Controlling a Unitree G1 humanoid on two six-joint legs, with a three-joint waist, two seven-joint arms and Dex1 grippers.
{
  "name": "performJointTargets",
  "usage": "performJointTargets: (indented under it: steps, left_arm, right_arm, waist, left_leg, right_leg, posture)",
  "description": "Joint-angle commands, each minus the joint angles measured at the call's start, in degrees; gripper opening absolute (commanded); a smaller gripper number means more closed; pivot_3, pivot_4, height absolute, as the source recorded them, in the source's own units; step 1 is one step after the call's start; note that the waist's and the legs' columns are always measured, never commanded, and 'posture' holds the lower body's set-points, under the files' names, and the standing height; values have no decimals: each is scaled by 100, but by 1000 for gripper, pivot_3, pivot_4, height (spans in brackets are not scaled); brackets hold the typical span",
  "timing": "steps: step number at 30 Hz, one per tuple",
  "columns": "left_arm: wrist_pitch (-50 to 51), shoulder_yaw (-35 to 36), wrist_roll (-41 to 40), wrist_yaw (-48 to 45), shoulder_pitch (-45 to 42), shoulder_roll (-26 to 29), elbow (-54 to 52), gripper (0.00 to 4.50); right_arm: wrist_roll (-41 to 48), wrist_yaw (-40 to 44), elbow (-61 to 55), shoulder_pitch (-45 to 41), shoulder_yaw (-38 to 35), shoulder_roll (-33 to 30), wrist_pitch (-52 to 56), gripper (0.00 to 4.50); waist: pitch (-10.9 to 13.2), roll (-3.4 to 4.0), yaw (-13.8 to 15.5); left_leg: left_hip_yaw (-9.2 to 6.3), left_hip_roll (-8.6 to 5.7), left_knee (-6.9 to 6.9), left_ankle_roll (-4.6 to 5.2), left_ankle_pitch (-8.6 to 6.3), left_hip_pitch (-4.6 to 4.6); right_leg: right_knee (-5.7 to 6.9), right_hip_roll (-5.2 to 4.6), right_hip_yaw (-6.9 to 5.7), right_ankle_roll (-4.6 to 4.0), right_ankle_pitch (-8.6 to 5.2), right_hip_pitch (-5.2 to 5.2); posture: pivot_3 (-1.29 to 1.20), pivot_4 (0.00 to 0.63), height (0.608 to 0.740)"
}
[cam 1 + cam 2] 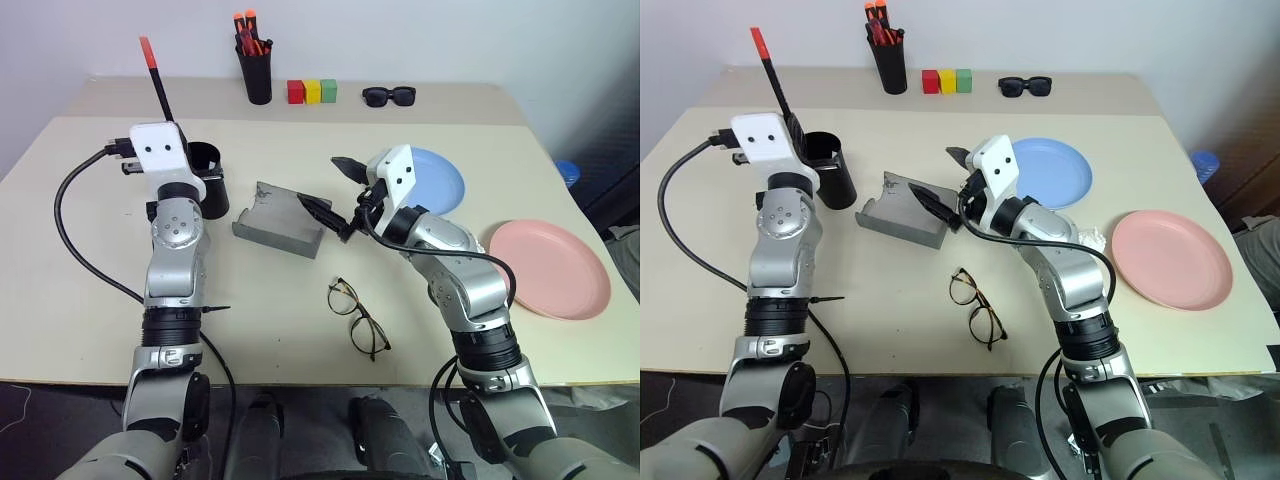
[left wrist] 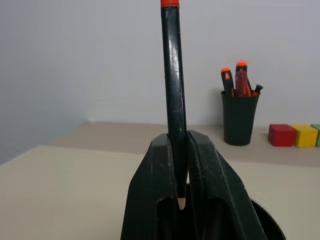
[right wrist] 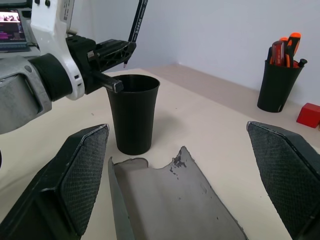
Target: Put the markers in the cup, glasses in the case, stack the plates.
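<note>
At the upper left of the head view, the left gripper (image 1: 158, 112) is clamped shut on a marker (image 1: 156, 78), black-bodied with a red end, held nearly upright just above the rim of the black cup (image 1: 206, 178). This looks like the marker step: the next move calls for lowering the tip inside the rim and letting go. In the middle, the gray case (image 1: 279, 227) lies open on the table, and the right gripper (image 1: 332, 190) hovers well above the table near its right end with its fingers spread wide, holding nothing. The glasses (image 1: 356, 317) lie lower centre, apart from the case. Right of them, the blue plate (image 1: 443, 180) and the pink plate (image 1: 556, 265) sit unstacked.
</note>
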Motion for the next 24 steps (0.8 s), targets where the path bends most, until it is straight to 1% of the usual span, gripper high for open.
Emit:
performJointTargets:
  steps: [1,13,24]
  left_arm:
    - [16,-18,113,36,49,-48,-375,14]
    - [225,-45,243,63,252,-227,-649,14]
    - [239,-49,297,92,372,-312,-647,14]
  right_arm:
    - [85,14,-106,-148,-92,20,-106,4500]
    - [82,24,-86,-156,-84,25,-114,4500]
    - [78,45,-87,-170,-66,32,-114,4500]
  waist:
    - [0,0,0]
    - [0,0,0]
    - [0,0,1]
  left_leg:
    - [0,0,0,0,0,0]
    - [-1,0,0,0,0,0]
    - [-1,0,0,0,0,0]
  right_leg:
    - [0,0,0,0,0,0]
    - [0,0,0,0,0,0]
    - [0,0,0,0,0,0]
  posture:
    - [0,150,740]
    - [0,150,740]
    - [0,150,740]
